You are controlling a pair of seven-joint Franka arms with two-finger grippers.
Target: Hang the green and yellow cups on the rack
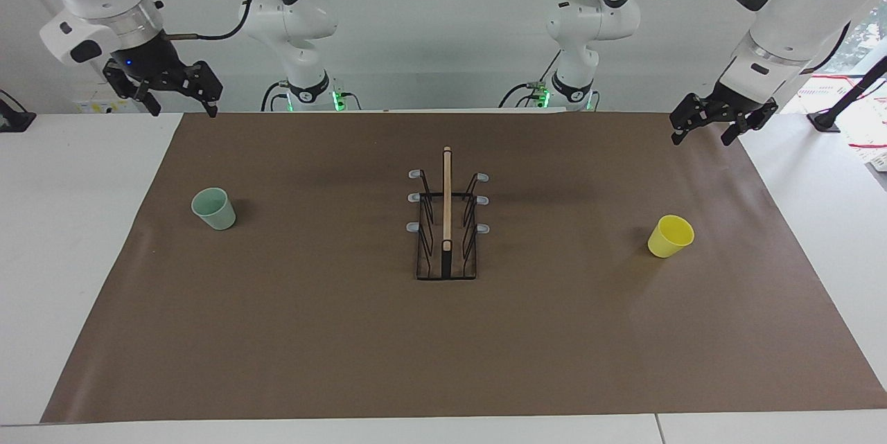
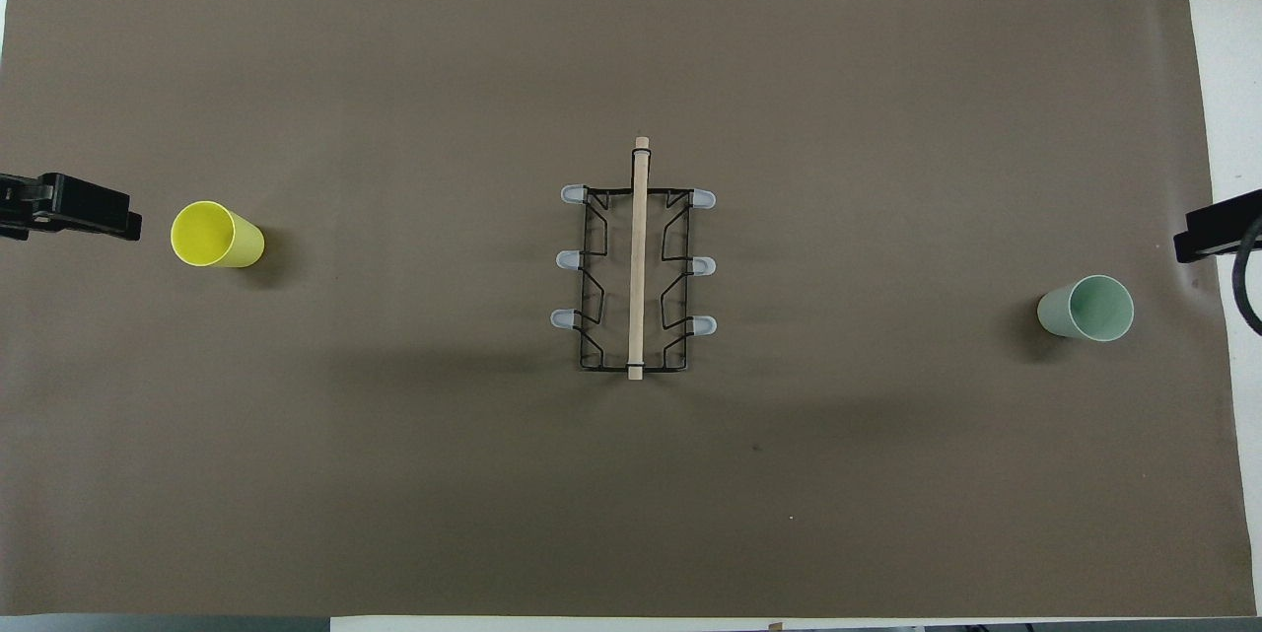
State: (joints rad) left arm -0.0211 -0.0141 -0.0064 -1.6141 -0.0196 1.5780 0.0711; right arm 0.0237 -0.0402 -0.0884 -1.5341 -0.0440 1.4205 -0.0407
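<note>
- Rack (image 1: 446, 222): stood at the middle of the brown mat (image 1: 443, 361), taken here as the landmark. Its wooden top bar (image 2: 638, 257) is run straight away from the robots. Six grey-tipped prongs are carried, three to each side, all bare; nothing is hung yet.
- Yellow cup (image 1: 670, 236): set upright, mouth up, well apart from the rack toward the left arm's end of the table, about level with the rack's midpoint.
- Green cup (image 1: 214, 208): set upright, mouth up, well apart from the rack toward the right arm's end, also beside the rack's length.
- Left gripper (image 1: 721, 127): held in the air over the mat's edge at its own end, fingers spread apart, nothing held. The yellow cup is judged the nearer cup to this arm, lying below it.
- Right gripper (image 1: 177, 87): held in the air above the mat's edge at its own end, fingers parted, nothing held. The green cup is judged the nearer cup to this arm, lying below it.
- Governing relation: each cup is flanked by its own arm and faced by three prongs on that side of the rack, so no crossing reach is judged necessary. Each cup would need to be inverted, since mouths are up and prongs are to be entered from below.
- Progress: judged at the start; both cups untouched.
</note>
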